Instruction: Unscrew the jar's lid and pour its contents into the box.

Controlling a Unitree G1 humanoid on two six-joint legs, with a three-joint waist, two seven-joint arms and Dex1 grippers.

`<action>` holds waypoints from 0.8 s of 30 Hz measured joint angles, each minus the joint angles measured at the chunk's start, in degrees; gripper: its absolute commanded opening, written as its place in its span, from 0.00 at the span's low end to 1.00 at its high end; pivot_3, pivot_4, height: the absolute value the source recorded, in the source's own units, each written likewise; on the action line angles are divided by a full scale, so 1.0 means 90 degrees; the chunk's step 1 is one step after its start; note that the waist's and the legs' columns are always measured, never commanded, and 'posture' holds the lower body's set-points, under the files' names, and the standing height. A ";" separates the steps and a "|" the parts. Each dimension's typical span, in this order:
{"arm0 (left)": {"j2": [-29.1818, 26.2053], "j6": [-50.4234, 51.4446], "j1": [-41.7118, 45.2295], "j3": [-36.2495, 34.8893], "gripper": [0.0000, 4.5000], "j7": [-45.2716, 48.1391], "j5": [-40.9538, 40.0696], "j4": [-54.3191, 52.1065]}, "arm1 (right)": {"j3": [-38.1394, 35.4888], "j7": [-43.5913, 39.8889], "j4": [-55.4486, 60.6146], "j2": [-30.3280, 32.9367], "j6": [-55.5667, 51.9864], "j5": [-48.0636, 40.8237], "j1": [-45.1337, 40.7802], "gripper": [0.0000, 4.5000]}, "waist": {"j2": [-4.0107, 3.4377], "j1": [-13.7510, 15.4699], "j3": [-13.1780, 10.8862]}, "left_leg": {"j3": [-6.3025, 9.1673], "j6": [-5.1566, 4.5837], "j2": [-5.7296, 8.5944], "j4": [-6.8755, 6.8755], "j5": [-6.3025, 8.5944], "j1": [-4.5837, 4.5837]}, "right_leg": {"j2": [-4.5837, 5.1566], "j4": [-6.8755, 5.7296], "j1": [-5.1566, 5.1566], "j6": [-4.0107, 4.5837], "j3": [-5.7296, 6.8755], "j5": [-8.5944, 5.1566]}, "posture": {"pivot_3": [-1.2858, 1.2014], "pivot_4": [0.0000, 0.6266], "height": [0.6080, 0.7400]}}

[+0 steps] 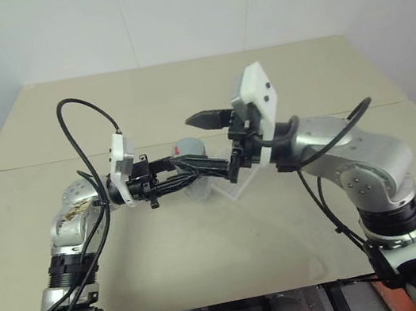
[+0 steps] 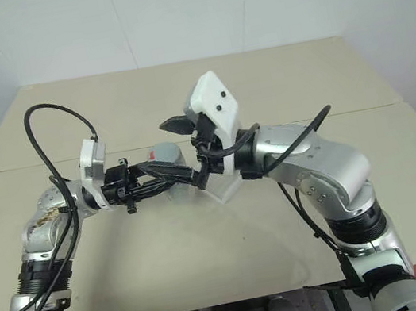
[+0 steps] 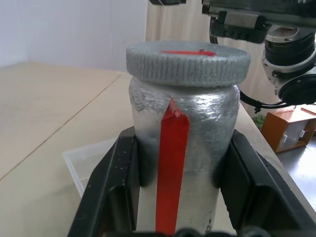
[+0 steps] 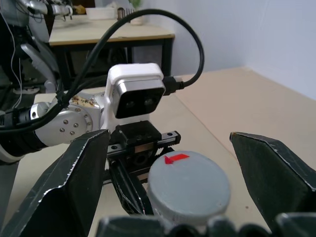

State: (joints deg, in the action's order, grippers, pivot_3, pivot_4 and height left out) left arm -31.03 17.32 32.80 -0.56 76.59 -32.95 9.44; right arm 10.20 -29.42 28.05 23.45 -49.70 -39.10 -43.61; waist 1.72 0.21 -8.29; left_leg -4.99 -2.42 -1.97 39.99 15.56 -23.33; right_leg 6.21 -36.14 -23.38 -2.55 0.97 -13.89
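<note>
Jar clamped in the left claw, lid on, held above the tabletop.

The jar [image 3: 183, 163], a silvery cylinder with a red stripe, carries a ribbed grey lid [image 3: 188, 61]; the left claw [image 3: 180, 173] grips its sides. The left wrist view shows the clear box [image 3: 89, 160] behind it. The right claw [image 4: 170, 168] stands wide apart above the lid.

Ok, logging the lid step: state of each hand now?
Left hand: shut on jar.
Right hand: open, above the lid.
</note>
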 measured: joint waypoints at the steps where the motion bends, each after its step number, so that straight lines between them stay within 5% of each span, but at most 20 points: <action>1: 0.0000 0.0000 0.0001 0.0000 0.41 0.0015 0.0009 0.0011 | 0.0070 0.0029 -0.0058 -0.0049 -0.0007 0.0084 -0.0039 1.00 | 0.0000 -0.0006 0.0000 | 0.0000 0.0000 0.0000 0.0000 0.0000 0.0000 | 0.0000 -0.0001 0.0000 0.0000 0.0000 0.0000 | 0.52 0.24 1.00; 15: 0.0005 0.0000 0.0031 -0.0004 0.41 0.0070 0.0015 0.0008 | 0.0320 0.0121 -0.0508 -0.0265 -0.0009 0.0823 -0.0112 1.00 | -0.0001 -0.0044 0.0000 | 0.0000 0.0000 -0.0001 -0.0002 0.0000 -0.0005 | 0.0000 -0.0003 -0.0010 0.0000 -0.0001 0.0000 | 0.52 0.24 1.00; 21: 0.0002 -0.0011 0.0031 -0.0057 0.41 0.0062 0.0014 0.0007 | 0.0323 0.0024 -0.0511 -0.0408 -0.0008 0.0840 -0.0109 0.61 | -0.0001 -0.0066 0.0000 | 0.0001 0.0001 -0.0001 -0.0004 -0.0001 -0.0005 | 0.0000 -0.0003 -0.0011 0.0000 -0.0002 0.0000 | 0.52 0.24 1.00; 24: -0.0006 -0.0017 0.0031 -0.0059 0.41 0.0067 0.0016 0.0007 | 0.0322 0.0006 -0.0511 -0.0431 -0.0007 0.0874 -0.0107 0.61 | -0.0001 -0.0068 0.0000 | 0.0001 0.0001 -0.0001 -0.0004 0.0000 -0.0006 | 0.0000 -0.0003 -0.0011 0.0000 -0.0002 0.0000 | 0.52 0.24 1.00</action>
State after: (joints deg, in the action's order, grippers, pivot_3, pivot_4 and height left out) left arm -31.08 17.17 33.08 -1.10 77.19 -32.81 9.50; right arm 13.10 -29.37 23.45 19.57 -49.77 -31.23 -44.58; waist 1.72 -0.40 -8.29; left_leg -4.99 -2.41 -1.98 39.95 15.55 -23.39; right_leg 6.21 -36.16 -23.48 -2.55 0.96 -13.89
